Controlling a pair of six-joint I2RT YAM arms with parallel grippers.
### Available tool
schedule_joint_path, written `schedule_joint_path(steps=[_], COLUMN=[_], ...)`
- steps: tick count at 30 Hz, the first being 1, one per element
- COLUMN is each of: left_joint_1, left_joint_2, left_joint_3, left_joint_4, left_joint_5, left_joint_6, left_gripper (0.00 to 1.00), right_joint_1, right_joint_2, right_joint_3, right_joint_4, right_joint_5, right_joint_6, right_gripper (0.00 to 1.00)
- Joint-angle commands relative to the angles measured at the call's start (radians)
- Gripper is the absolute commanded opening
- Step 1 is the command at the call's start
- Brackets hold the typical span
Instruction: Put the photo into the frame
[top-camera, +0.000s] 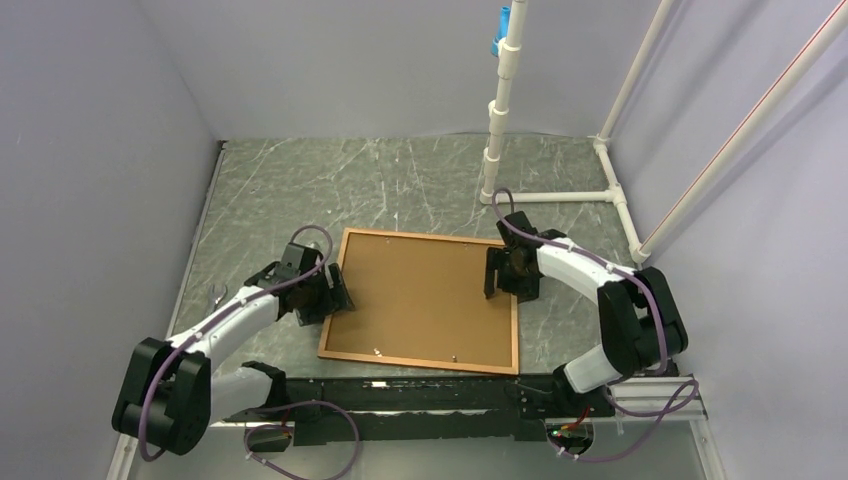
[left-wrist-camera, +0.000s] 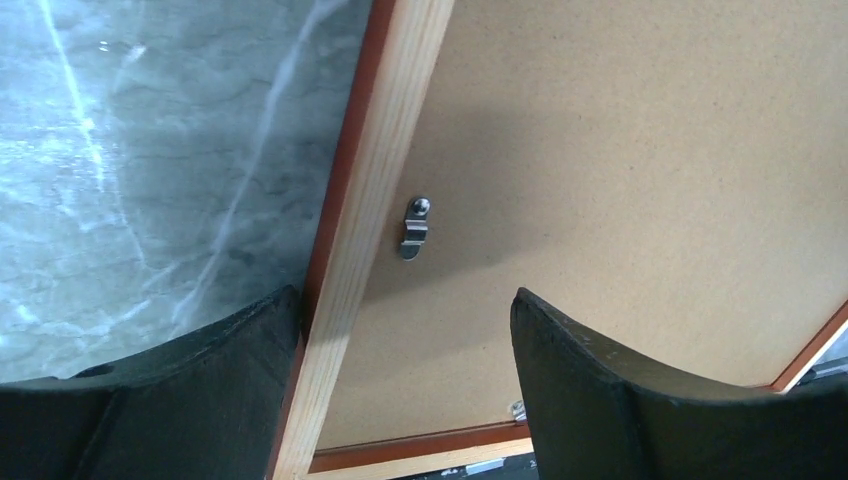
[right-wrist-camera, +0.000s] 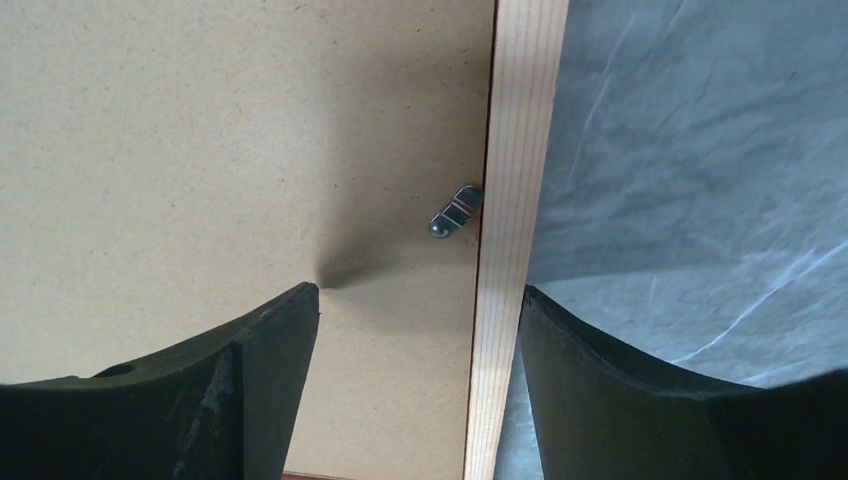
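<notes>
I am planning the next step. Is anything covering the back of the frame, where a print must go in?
Yes: the brown backing board fills the frame, with a metal clip over it at each side. No photo is visible.

Lighting's soft and even from overhead, pretty bright. Wrist views are sharp, just faint shadows on the backing board.

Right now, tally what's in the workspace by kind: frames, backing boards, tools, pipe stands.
frame: 1
backing board: 1
tools: 1 (metal tool, on the table left of the frame)
white pipe stand: 1
Total: 4
</notes>
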Motion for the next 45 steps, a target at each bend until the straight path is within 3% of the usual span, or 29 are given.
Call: schedule_joint_path(steps=[1,3,6,11,16,22,29,34,40,42,45], left_joint_1=[-0.085,-0.134,-0.189,-0.194,-0.194,-0.194,-0.194,-0.194,-0.195,-0.194,-0.194], left_joint_2=[-0.02,-0.022,-0.005,0.029,0.083,0.195,0.242,0.284,0.314,0.322,0.322], left_joint_3=[-0.06,-0.074,-0.071,-0.013,0.071,0.125,0.133,0.142,0.133,0.13,0.131], left_joint_4=[0.115,0.132,0.12,0.002,-0.065,-0.054,-0.044,-0.033,-0.022,-0.011,-0.003], left_joint_5=[0.089,0.072,0.031,-0.128,-0.259,-0.298,-0.327,-0.339,-0.343,-0.336,-0.317], left_joint_6=[-0.095,-0.132,-0.149,-0.118,-0.069,-0.034,-0.012,-0.003,-0.006,-0.004,-0.001], left_gripper=[0.8,0.81,0.81,0.81,0.81,0.72,0.69,0.5,0.06,0.0,0.0], right_joint_1=[-0.002,-0.004,-0.004,-0.005,-0.004,-0.004,-0.004,-0.004,-0.004,-0.005,-0.004], right_joint_2=[0.057,0.076,0.077,0.04,0.012,0.008,0.011,0.017,0.011,0.006,-0.001], right_joint_3=[0.09,0.112,0.118,0.07,0.041,0.032,0.008,-0.001,-0.006,-0.006,-0.01], right_joint_4=[0.051,0.043,0.034,0.044,0.045,0.043,0.06,0.067,0.065,0.064,0.06], right_joint_5=[-0.043,-0.034,0.0,0.002,0.003,0.002,0.002,-0.006,-0.007,-0.01,-0.01], right_joint_6=[-0.03,-0.034,-0.029,-0.008,-0.003,-0.01,-0.013,-0.016,-0.02,-0.02,-0.022], right_gripper=[0.74,0.75,0.84,0.92,0.93,0.93,0.93,0.93,0.93,0.93,0.93])
